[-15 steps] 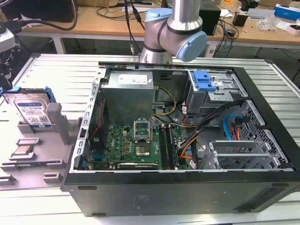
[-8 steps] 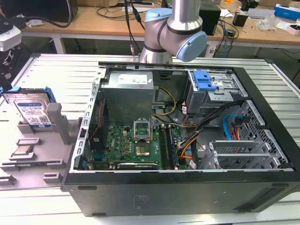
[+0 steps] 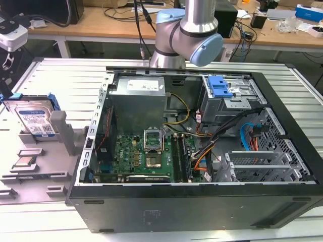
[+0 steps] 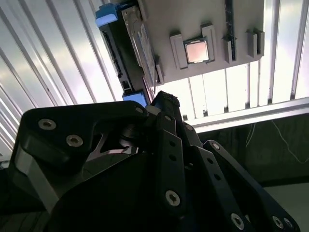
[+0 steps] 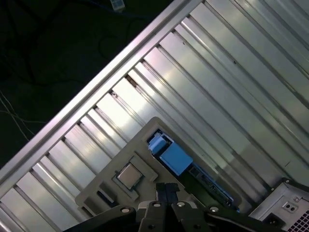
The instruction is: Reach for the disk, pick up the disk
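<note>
The disk (image 3: pixel 33 118) is a silver drive with a white-and-blue label and a blue frame. It stands tilted on edge in a grey holder (image 3: pixel 60 132) at the exterior view's left, outside the computer case. My gripper (image 3: pixel 5 80) hangs just above the disk's upper end at the picture's left edge. In the second wrist view the disk (image 4: pixel 129 46) appears edge-on beyond my gripper (image 4: pixel 166 100). In the first wrist view my gripper (image 5: pixel 167 189) is shut with nothing held, close to the blue frame of the disk (image 5: pixel 175 159) and apart from it.
A small square silver chip (image 3: pixel 25 162) lies in the grey holder beside the disk, also seen as the chip (image 4: pixel 197 50) and the chip (image 5: pixel 128 175). The open black computer case (image 3: pixel 202 201) stands on the ribbed metal table (image 3: pixel 60 75). A cluttered wooden bench (image 3: pixel 101 20) stands behind.
</note>
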You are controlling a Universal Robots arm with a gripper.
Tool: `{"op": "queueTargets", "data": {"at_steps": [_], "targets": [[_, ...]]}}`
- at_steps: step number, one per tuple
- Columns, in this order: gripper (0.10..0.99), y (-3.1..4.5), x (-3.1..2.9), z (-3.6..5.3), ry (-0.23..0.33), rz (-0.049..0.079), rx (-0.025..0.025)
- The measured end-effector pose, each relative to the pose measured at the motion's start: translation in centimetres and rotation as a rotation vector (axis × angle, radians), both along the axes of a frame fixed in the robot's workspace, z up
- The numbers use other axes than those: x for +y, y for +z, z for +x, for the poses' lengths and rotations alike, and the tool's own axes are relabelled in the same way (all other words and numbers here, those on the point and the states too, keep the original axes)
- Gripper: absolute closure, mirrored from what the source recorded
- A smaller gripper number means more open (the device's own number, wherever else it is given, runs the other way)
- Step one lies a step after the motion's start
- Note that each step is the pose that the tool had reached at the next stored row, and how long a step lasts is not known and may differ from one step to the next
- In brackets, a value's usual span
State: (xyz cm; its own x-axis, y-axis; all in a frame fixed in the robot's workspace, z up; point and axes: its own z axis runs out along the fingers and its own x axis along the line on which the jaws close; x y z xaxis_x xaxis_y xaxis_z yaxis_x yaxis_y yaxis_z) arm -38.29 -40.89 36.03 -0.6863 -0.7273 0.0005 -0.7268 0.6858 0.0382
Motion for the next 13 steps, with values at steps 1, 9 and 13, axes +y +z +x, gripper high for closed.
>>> {"op": "queueTargets", "data": {"at_steps": [1,9,13], "targets": [[0.980,0.00,0.00,0.00,0.016,0.000,0.0000],[0.980,0.00,0.00,0.00,0.152,0.000,0.0000],[0.980,0.00,0.00,0.00,0.214,0.000,0.0000]]}}
